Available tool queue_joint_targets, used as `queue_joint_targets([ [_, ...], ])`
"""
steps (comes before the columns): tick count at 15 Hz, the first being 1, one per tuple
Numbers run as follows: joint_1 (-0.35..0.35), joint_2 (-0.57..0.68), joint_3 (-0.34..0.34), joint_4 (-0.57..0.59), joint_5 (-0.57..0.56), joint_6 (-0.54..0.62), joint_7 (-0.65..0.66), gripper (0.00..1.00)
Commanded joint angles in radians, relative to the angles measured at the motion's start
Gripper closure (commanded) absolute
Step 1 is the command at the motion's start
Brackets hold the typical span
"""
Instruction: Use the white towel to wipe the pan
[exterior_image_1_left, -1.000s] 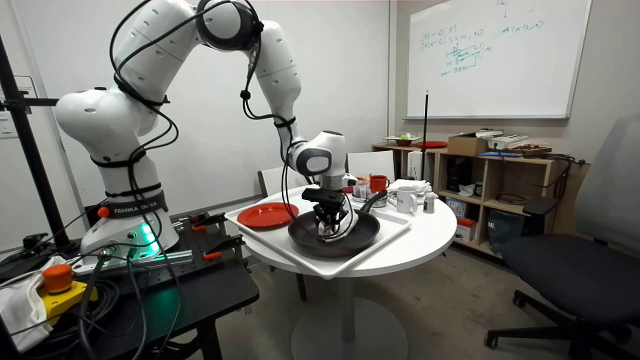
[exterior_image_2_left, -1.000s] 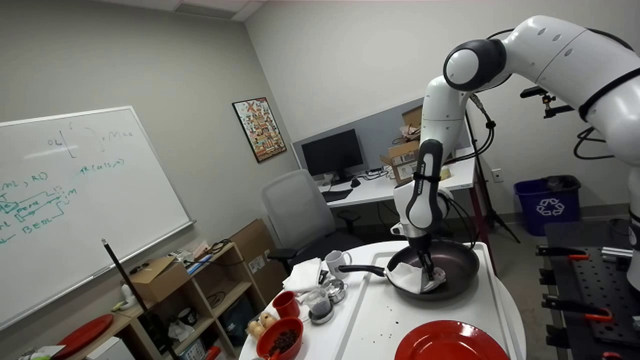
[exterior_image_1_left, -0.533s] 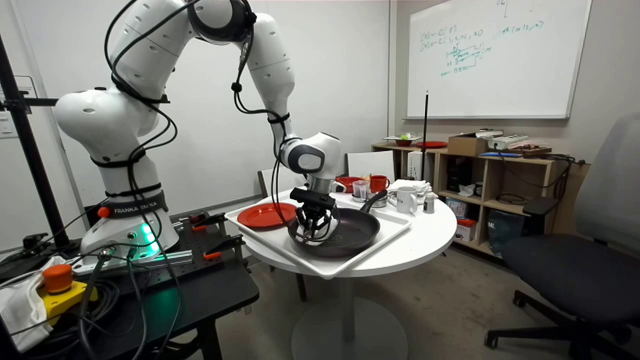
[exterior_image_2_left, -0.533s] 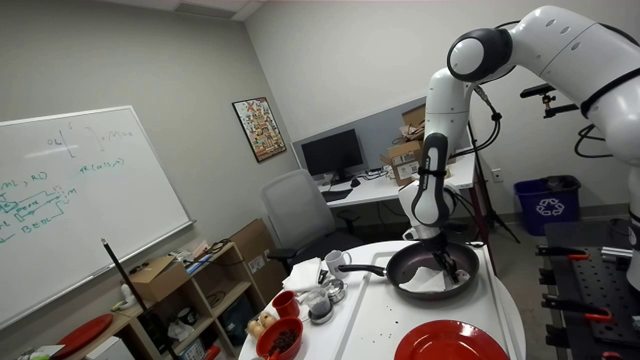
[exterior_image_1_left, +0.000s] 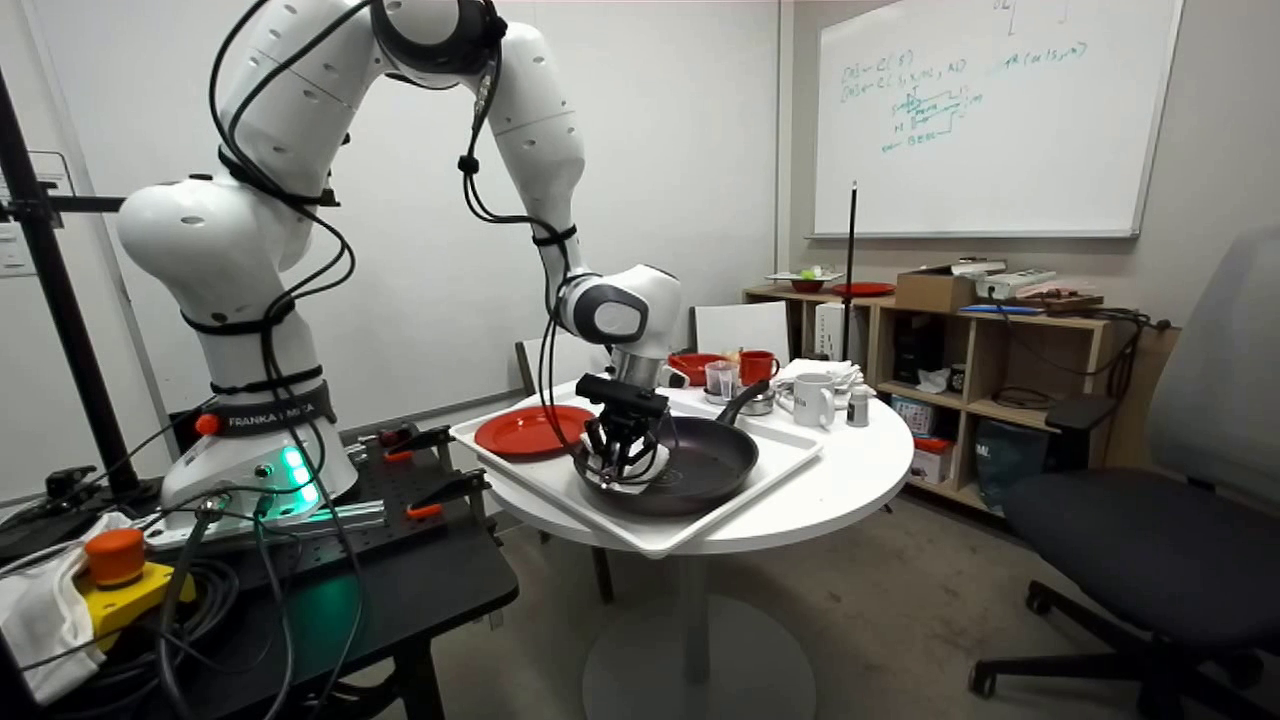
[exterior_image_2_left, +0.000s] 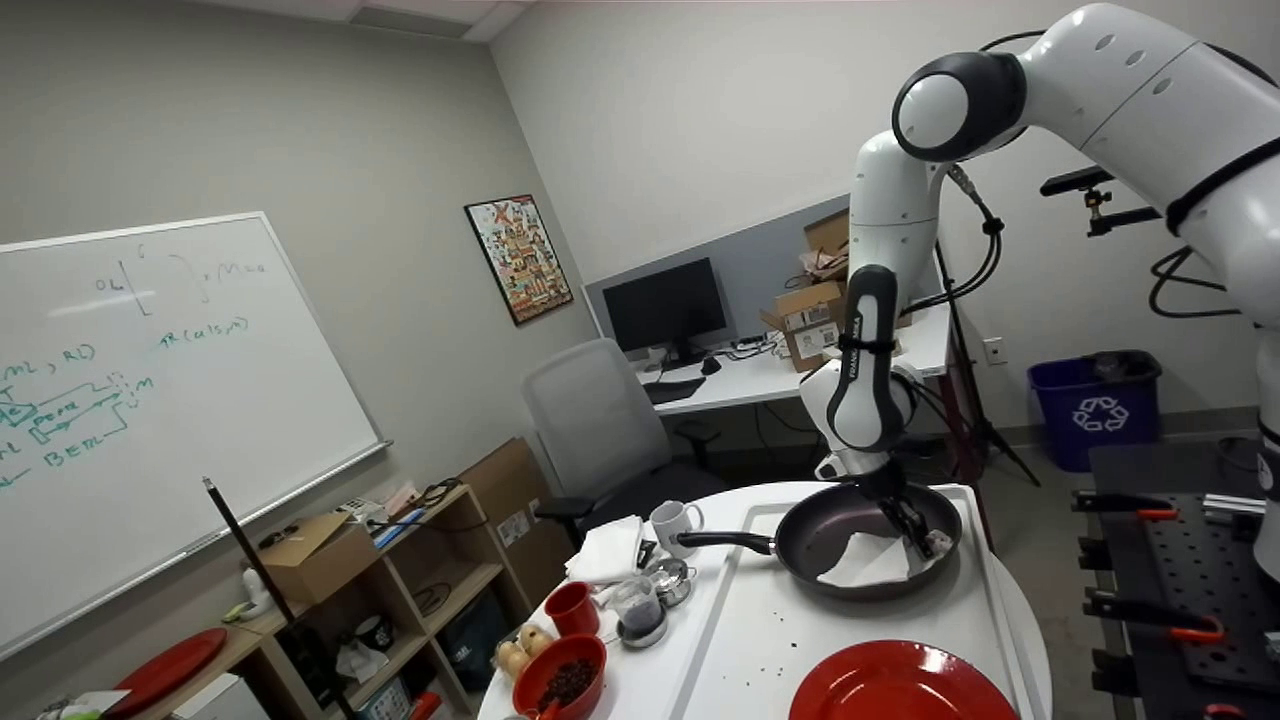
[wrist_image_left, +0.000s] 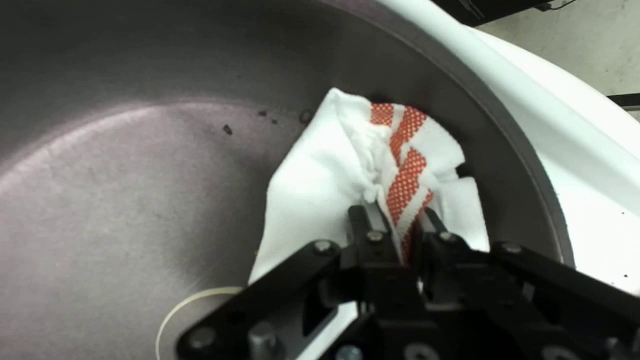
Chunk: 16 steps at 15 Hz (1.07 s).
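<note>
Two fingers (wrist_image_left: 370, 250) of the gripper (wrist_image_left: 397, 217) pinch the white towel (wrist_image_left: 312, 190) by its bunched folds inside the pan (wrist_image_left: 115, 225), likely a sound hold, as the towel looks light, soft and limp, while the smooth, heavier-looking pan would best be taken by its handle (exterior_image_2_left: 725, 538).
</note>
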Motion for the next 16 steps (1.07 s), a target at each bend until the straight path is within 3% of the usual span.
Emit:
queue_joint_targets([
  [1,0.065,-0.010,-0.068,0.010,0.011,0.023,0.056,0.93],
  [7,0.083,0.064,-0.171,0.151,0.014,0.086,0.240,0.93],
  [16,0.096,0.163,-0.212,0.317,0.003,0.037,0.444,0.93],
])
